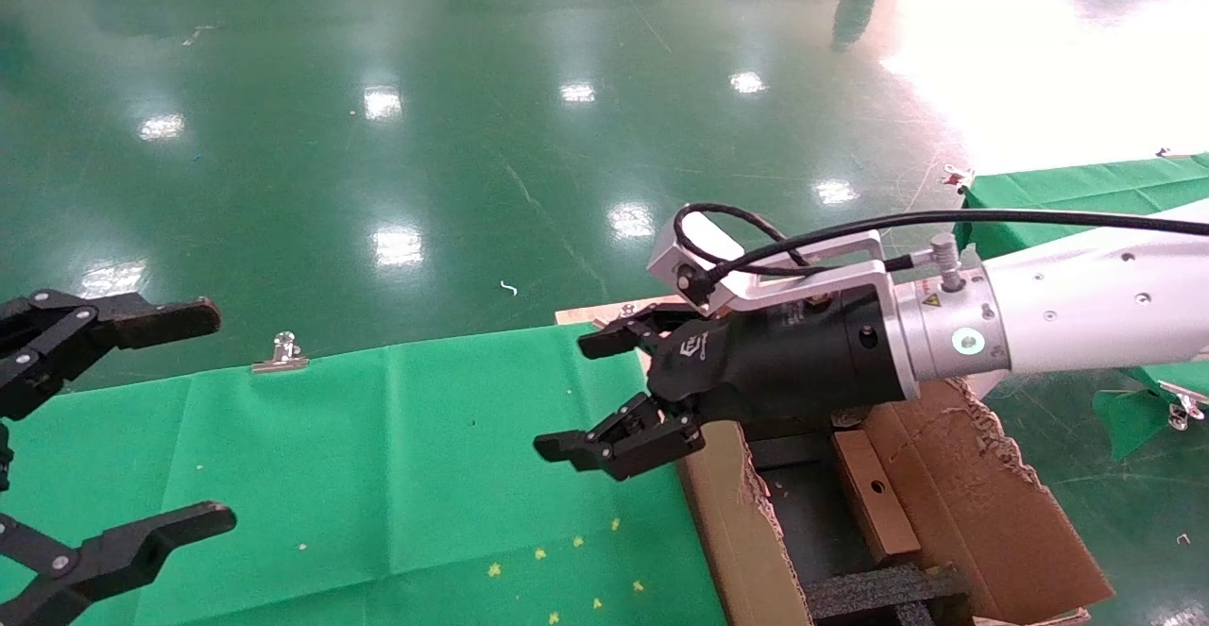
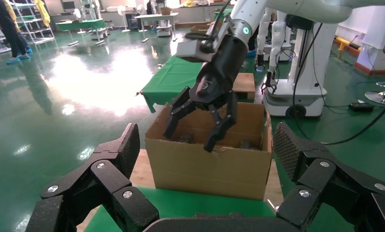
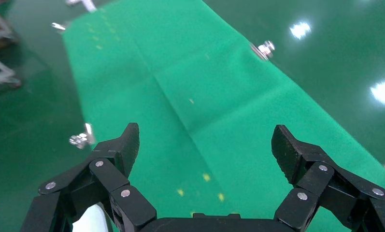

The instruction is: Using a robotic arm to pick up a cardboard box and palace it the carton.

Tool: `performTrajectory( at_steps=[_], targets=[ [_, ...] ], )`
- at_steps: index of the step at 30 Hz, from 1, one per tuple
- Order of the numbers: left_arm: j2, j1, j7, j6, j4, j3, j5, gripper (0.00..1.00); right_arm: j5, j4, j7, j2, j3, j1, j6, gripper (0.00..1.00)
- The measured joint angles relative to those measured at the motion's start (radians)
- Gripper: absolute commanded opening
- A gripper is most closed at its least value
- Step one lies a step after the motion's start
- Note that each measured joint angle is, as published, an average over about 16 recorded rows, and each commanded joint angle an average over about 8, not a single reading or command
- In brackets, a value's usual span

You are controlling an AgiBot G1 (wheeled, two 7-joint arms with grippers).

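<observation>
My right arm (image 1: 1086, 310), white with a green light ring, reaches in from the right. Its gripper (image 1: 567, 395) is open and empty, over the carton's left flap and the edge of the green cloth. It also shows in the left wrist view (image 2: 188, 142), hanging just above the carton's near wall. The carton (image 1: 982, 503) stands at the lower right with ragged flaps and black foam (image 1: 883, 588) inside. A small brown cardboard box (image 1: 874, 494) with a small black mark lies inside it. My left gripper (image 1: 219, 414) is open and empty at the far left.
A green cloth (image 1: 378, 475) covers the table, held by a metal clip (image 1: 280, 352) at its far edge. A second green-covered table (image 1: 1086, 187) stands at the far right. A wooden board (image 1: 586, 313) lies under the carton (image 2: 209, 169). Another robot (image 2: 296, 58) stands behind it.
</observation>
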Motion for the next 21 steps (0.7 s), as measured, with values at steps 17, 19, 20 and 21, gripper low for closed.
performTrajectory(
  at_steps=[17, 19, 20, 21],
  targets=[
    [0.0, 0.0, 0.0, 0.0, 0.0, 0.0, 0.0, 1.0, 0.222, -0.025, -0.329, -0.032, 0.387, -0.272, -0.18, 1.0],
    [0.0, 0.0, 0.0, 0.0, 0.0, 0.0, 0.0, 1.0, 0.246, -0.028, -0.365, -0.036, 0.428, -0.301, -0.199, 1.0],
    [0.0, 0.0, 0.0, 0.0, 0.0, 0.0, 0.0, 1.0, 0.258, -0.029, -0.383, -0.037, 0.45, -0.316, -0.209, 1.0],
    [0.0, 0.0, 0.0, 0.0, 0.0, 0.0, 0.0, 1.0, 0.27, -0.031, -0.4, -0.039, 0.47, -0.33, -0.218, 1.0]
  ],
)
